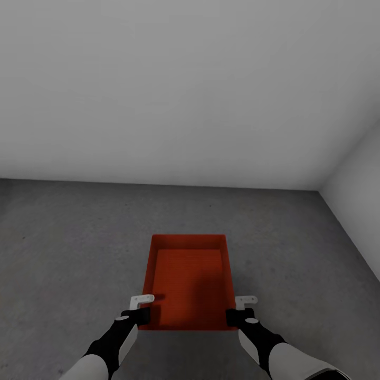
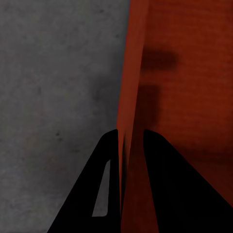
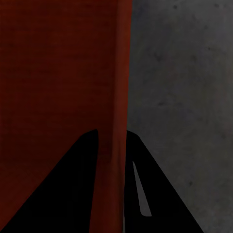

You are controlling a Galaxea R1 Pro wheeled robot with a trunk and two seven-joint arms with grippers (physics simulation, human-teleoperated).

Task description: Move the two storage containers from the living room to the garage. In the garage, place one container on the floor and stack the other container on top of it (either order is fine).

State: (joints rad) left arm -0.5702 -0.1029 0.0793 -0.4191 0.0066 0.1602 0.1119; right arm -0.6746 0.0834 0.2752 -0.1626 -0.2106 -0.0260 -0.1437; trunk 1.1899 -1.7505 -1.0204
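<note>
One red-orange storage container [image 1: 190, 279] lies lengthwise in front of me over the dark concrete garage floor [image 1: 68, 253]. My left gripper [image 1: 145, 310] is shut on its left wall near the near corner. In the left wrist view the thin wall [image 2: 130, 87] runs between the left gripper's [image 2: 130, 135] black fingers. On the opposite side my right gripper [image 1: 237, 310] is shut on the right wall [image 3: 119, 73], which the right gripper's [image 3: 112, 133] fingers straddle. I cannot tell whether the container rests on the floor or hangs just above it.
A plain white-grey wall [image 1: 184, 89] stands across the back, beyond the container. A second wall [image 1: 359, 211] closes the right side and meets it in a corner. Bare concrete spreads to the left and ahead.
</note>
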